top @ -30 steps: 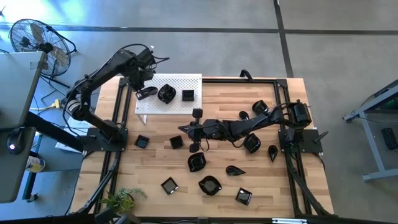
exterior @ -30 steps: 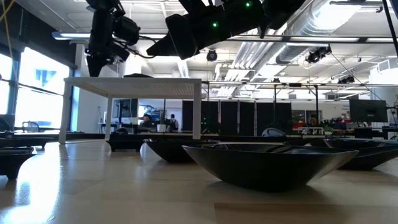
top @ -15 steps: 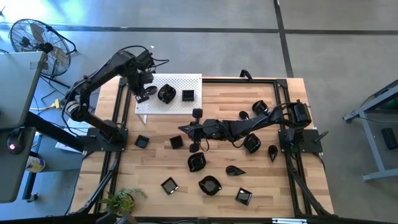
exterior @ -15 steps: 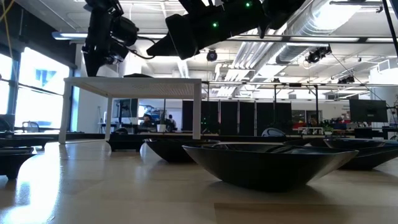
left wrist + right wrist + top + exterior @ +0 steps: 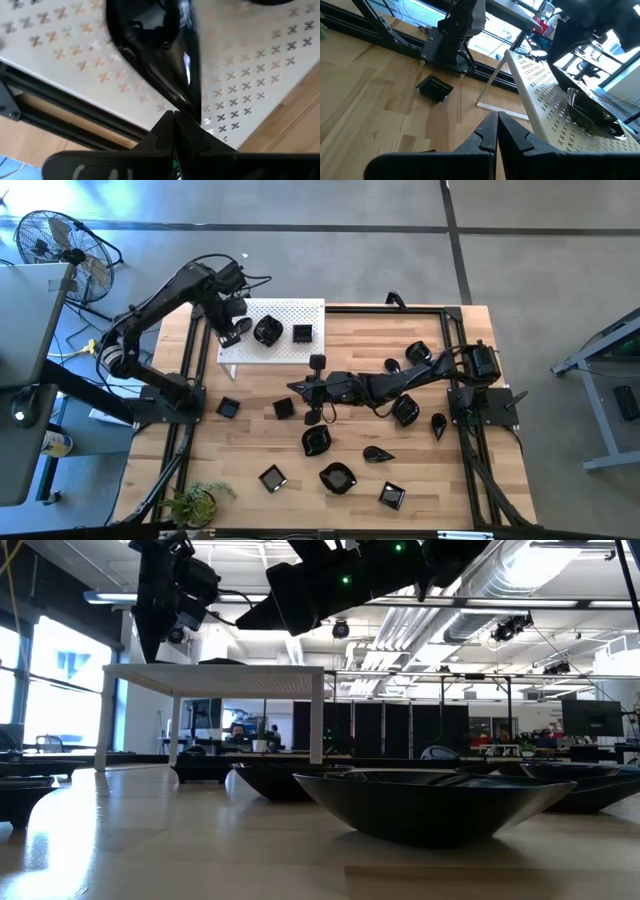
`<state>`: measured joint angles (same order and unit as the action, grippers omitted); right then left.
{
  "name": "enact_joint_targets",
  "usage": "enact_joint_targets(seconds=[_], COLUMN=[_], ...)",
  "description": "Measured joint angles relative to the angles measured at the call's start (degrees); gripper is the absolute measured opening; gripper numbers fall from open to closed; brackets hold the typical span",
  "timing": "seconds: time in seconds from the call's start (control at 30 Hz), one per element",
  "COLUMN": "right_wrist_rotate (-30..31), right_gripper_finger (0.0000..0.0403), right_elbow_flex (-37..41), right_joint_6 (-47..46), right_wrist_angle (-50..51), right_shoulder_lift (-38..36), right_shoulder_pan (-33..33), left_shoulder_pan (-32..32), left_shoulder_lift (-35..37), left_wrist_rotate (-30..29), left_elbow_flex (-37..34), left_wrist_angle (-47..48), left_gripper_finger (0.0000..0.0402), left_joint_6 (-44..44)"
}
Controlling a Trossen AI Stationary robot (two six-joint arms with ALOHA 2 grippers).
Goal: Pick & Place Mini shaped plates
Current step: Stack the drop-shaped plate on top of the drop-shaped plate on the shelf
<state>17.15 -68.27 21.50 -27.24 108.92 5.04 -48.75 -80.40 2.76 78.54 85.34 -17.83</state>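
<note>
The left hand [image 5: 228, 335] is clamped on a teardrop plate [image 5: 155, 60] over the white perforated board's [image 5: 300, 355] left edge, upper left; the plate's top is cropped in the wrist view. The right hand [image 5: 300, 387], fingers together and empty, waits mid-desk [image 5: 350, 345], where other plates [image 5: 338, 477] lie.

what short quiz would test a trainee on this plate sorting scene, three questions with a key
1. True or false: the left gripper is shut on a teardrop plate over the white perforated board.
2. How many plates already lie on the board, not counting the held one? A) none B) two C) five
3. Where is the right gripper, and is it holding anything?

Key
1. True.
2. B: a rounded plate and a square plate.
3. Over the middle of the wooden table, shut and empty.
</note>
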Motion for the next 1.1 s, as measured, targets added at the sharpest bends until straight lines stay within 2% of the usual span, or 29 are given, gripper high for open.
enact_joint_targets(seconds=[0.37,0.63,0.93,1.1], right_wrist_rotate=[0.0,-0.2,-1.1,-1.1], right_gripper_finger=[0.0001,0.0001,0.0002,0.0001], right_elbow_flex=[0.0,0.0,0.0,0.0], right_joint_6=[0.0,0.0,0.0,0.0], right_wrist_angle=[0.0,0.0,0.0,0.0], right_shoulder_lift=[0.0,0.0,0.0,0.0], right_shoulder_pan=[0.0,0.0,0.0,0.0], left_shoulder_pan=[4.7,3.8,-0.1,-0.5], left_shoulder_lift=[0.0,1.9,2.6,2.6], left_wrist_rotate=[0.1,-0.1,1.8,1.7], left_elbow_flex=[0.0,1.0,1.2,0.0], left_wrist_angle=[-1.2,-5.4,-17.6,-20.2], left_gripper_finger=[0.0000,0.0000,0.0000,0.0000], left_joint_6=[0.1,-0.7,-2.1,-2.3])
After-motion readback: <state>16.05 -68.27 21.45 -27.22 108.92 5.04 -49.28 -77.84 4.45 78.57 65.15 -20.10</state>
